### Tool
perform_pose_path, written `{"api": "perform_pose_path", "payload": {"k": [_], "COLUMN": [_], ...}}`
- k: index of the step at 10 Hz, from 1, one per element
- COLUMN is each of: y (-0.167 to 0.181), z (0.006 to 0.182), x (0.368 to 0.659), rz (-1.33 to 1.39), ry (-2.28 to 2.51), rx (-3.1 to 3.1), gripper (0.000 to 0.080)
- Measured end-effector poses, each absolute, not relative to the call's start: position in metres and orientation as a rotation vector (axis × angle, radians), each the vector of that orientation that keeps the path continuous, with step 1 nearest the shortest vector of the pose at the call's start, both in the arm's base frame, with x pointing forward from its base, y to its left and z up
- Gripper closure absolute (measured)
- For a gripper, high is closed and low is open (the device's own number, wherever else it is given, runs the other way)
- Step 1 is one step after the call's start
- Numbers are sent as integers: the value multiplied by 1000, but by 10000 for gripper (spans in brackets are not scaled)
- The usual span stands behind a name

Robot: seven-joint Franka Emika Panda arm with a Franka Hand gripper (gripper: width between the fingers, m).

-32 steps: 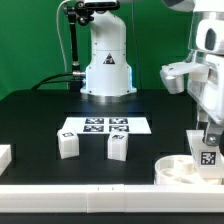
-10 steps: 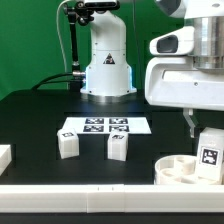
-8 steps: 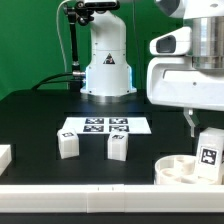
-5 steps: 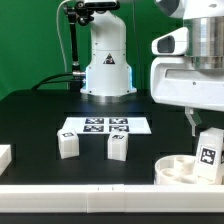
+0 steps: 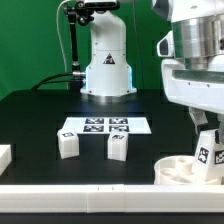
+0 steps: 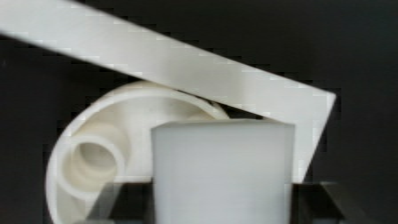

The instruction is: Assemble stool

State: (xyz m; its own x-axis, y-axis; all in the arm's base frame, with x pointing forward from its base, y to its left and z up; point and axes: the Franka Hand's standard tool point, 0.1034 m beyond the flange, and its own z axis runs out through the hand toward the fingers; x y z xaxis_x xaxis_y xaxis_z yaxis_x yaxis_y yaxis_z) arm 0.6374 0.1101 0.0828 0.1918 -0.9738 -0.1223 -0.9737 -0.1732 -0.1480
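Presently the hand (image 5: 205, 132) is clamped on one leg block (image 5: 209, 153), slightly tilted over the seat (image 5: 176, 170) at the exterior view's right. Judged rigid, light, smooth plastic; grip the flat opposing sides.

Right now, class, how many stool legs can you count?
3. The first leg and second leg stand on the table by the marker board. The third leg is in the hand, at the seat.

The arm (image 5: 195, 62) is glossy white, with rounded housings and a grey joint band. Its domed base (image 5: 107, 55) bears a small dark mark (image 5: 108, 68), black cables (image 5: 71, 40) run beside it, and the fingers (image 5: 197, 121) are dark.
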Motion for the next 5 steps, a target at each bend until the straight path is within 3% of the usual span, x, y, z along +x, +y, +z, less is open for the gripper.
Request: {"api": "perform_pose_path", "payload": {"k": [5], "y": [117], "z": [83], "x": [637], "rz": [64], "ry": [2247], "rx": [-1772], "gripper": [461]}}
